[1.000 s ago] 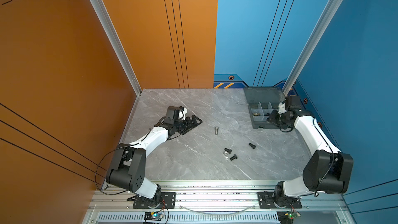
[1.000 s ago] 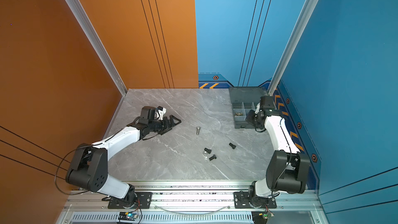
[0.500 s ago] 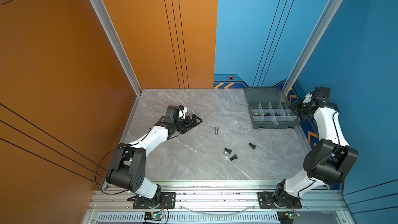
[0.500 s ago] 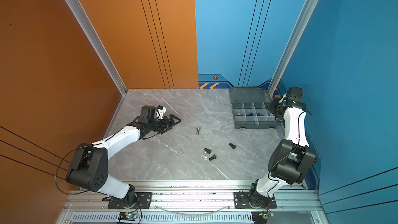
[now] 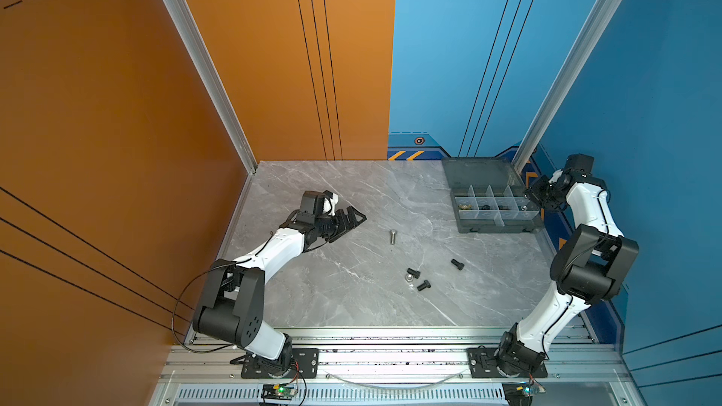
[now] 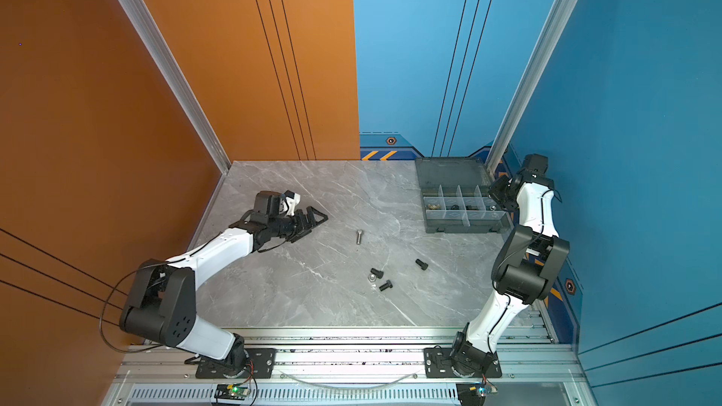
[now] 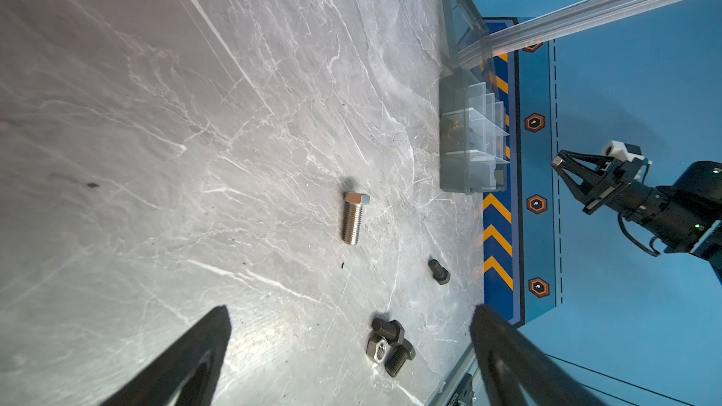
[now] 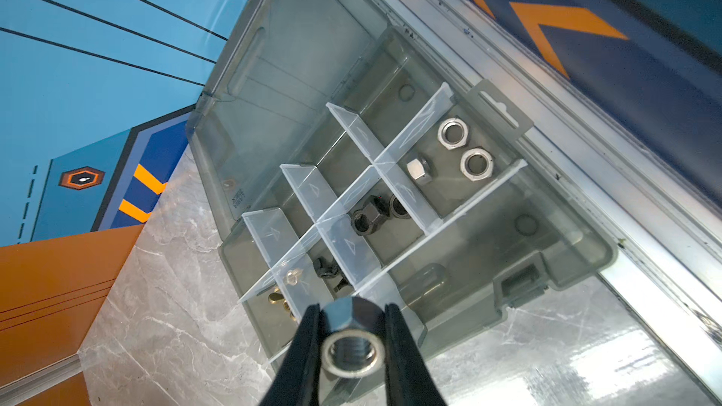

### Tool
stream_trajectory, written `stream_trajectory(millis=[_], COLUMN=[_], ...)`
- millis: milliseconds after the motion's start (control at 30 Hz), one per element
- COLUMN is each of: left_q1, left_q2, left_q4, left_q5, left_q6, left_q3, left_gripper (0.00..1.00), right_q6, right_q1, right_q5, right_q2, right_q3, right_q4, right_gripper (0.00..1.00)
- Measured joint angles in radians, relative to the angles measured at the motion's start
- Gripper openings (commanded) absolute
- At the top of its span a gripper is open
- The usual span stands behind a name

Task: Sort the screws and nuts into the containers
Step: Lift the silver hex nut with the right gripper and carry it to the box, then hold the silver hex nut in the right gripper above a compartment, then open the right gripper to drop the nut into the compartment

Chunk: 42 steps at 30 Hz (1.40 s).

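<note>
The right gripper (image 8: 351, 312) is pinching a silver nut (image 8: 351, 351) at the very tips of its fingers (image 8: 302, 349). The jaws are closed in only as far as the nut's flats, and its threaded hole is facing back along the fingers. Holding it that far out is, I'd judge, leaving room to drop it between thin dividers without the fingers fouling them.

Just ahead of the fingertips an open grey box (image 8: 476, 308) is lying. The gripper appears to be hanging by the box's edge rather than over a compartment yet. Closest to the tips are the brass wing nuts (image 8: 279, 298) and black wing nuts (image 8: 328, 269), and the black nuts (image 8: 367, 216) are sitting farther ahead. Farthest off are the matching silver nuts (image 8: 453, 132), in the compartment where this one looks to belong.

Across the table (image 5: 351, 306), the left gripper (image 7: 351, 309) is keeping low, its fingers spread wide and holding nothing. Right ahead of them black bolts (image 7: 388, 329) are lying, with a loose nut (image 7: 377, 348) tucked against two of them. A silver bolt (image 7: 352, 220) is lying farther out, not yet sorted.
</note>
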Motion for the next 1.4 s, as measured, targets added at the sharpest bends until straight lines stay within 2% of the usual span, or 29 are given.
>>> stream_trajectory(millis=[367, 733, 1200, 1333, 1400], left_q1=[0.013, 0.013, 0.013, 0.017, 0.019], left_q2=[0.002, 0.002, 0.002, 0.002, 0.002], left_q4=[-0.006, -0.002, 0.009, 0.01, 0.01], left_q5=[-0.003, -0.008, -0.008, -0.008, -0.008], left_q6=[0.0, 0.0, 0.0, 0.0, 0.0], left_q3=[0.013, 0.012, 0.008, 0.005, 0.003], left_gripper=[0.98, 0.98, 0.98, 0.98, 0.98], right_q6=[-0.001, 0.0, 0.019, 0.019, 0.019], right_q1=[-0.012, -0.034, -0.034, -0.034, -0.034], right_q5=[-0.004, -0.003, 0.003, 0.003, 0.003], right_q2=[0.097, 0.233, 0.358, 0.361, 0.361], right_q3=[0.018, 0.19, 0.242, 0.243, 0.244], right_q4=[0.03, 0.057, 0.056, 0.055, 0.054], right_gripper=[0.0, 0.0, 0.0, 0.06, 0.14])
